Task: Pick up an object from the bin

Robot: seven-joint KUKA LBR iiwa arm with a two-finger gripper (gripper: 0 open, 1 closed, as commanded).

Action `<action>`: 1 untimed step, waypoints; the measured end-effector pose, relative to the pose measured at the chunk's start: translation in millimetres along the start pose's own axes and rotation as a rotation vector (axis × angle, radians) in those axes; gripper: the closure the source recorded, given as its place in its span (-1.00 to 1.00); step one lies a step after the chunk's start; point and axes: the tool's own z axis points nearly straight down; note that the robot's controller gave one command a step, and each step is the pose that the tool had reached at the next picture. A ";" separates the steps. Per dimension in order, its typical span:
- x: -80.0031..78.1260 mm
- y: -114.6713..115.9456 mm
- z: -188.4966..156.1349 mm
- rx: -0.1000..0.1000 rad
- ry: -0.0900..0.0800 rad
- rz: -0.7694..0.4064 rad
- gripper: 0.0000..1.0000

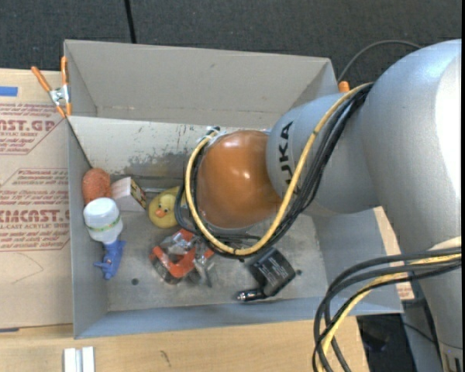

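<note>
Several things (163,208) dot the scuffed grey bin (139,287); the pincer's (195,251) state under its orange cover (232,177) is unclear

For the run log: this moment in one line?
pose: wrist cover over bin middle | nearest: yellow duck, orange-grey heap, black adapter | grasp: cannot tell

1. Dark grey, speckled floor (256,10) stretches across the whole top of the scene
2. A thin black rod (129,10) stands against that floor, upper left
3. Pale wooden tabletop (217,347) runs along the bottom
</note>
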 end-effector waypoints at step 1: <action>5.6 -6.1 -41.9 0.004 0.017 0.014 1.00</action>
